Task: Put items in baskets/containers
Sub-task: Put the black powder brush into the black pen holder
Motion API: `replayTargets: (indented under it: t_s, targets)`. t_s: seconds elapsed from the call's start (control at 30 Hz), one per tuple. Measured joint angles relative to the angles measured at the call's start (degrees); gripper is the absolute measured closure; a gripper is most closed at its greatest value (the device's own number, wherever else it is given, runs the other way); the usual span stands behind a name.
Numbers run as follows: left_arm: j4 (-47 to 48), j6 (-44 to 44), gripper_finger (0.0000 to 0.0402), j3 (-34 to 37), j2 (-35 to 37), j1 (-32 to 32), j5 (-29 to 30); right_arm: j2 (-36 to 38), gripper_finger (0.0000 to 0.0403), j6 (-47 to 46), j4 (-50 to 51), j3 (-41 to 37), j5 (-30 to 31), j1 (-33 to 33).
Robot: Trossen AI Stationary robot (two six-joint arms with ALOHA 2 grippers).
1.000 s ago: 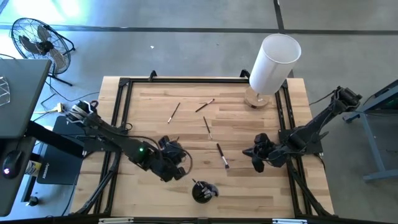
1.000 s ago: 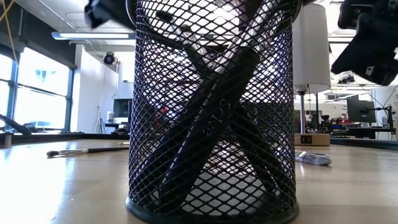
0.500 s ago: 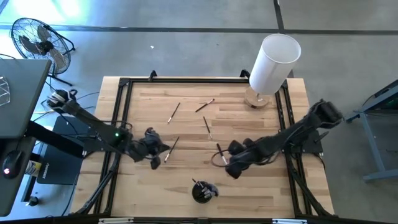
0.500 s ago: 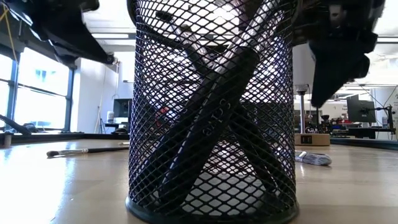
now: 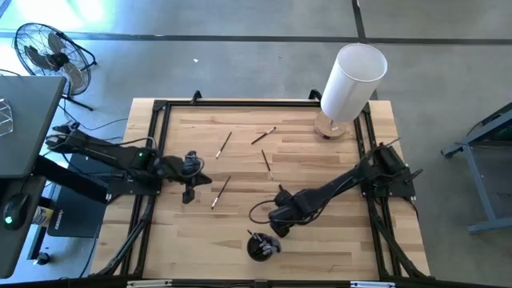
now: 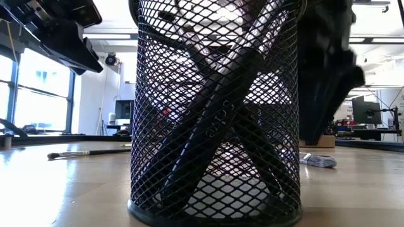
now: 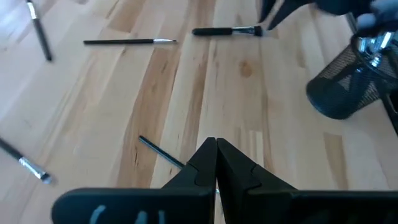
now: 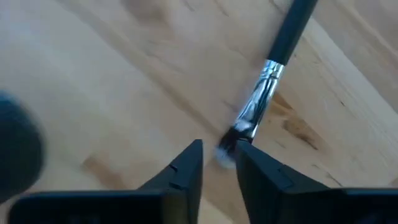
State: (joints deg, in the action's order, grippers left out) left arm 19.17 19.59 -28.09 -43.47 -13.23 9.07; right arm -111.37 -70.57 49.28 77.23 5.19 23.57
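Observation:
The black mesh cup (image 5: 262,246) stands near the table's near edge and fills the low view (image 6: 214,113), with several brushes leaning inside it. Several thin brushes lie flat on the wood, one (image 5: 220,192) beside my left gripper and others (image 5: 266,162) (image 5: 224,144) farther off. My right gripper (image 5: 278,221) is low over a dark-handled brush (image 8: 264,93) just beyond the cup. It is open by a narrow gap (image 8: 219,149). My left gripper (image 5: 189,192) hangs shut (image 7: 216,144) at the table's left side, above one thin brush (image 7: 158,151). My right gripper has its fingertips on either side of the brush's pale bristle tip (image 8: 227,148), coming down from above. I cannot tell whether they touch it. The brush lies flat on the table, its silver ferrule (image 8: 267,78) and dark handle pointing away from the fingers.
A tall white cylinder (image 5: 352,80) stands at the table's far right corner. Black frame rails (image 5: 156,136) run along the table's edges. The cup sits close to my right gripper on its near side. Bare wood lies between the scattered brushes.
My right gripper has moved a short way toward the left and near side and come down over the brush beyond the cup. My left gripper has drawn back from beside the cup toward the table's left edge, uncovering a thin brush on the wood.

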Motion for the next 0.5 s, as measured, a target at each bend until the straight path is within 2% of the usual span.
replayTargets:
  t_s: [0.13,0.27,0.4,0.5]
  targets:
    - [0.0,-3.0,0.0401,0.0,0.7,3.9,-5.7,-1.2,0.0275,-2.5,1.8,-1.3,-1.8,-1.7]
    - [-0.1,-4.9,0.0401,0.0,0.7,6.5,-10.3,-1.2,0.0259,-2.9,1.4,-3.8,-4.4,-2.7]
    - [-0.1,-6.0,0.0401,0.0,0.7,8.5,-12.9,-0.7,0.0265,-3.0,-3.7,-6.8,-7.5,-3.0]
    - [-0.1,-6.0,0.0401,0.0,0.7,9.6,-13.1,-0.8,0.0289,-2.5,-5.4,-8.1,-7.2,-2.9]
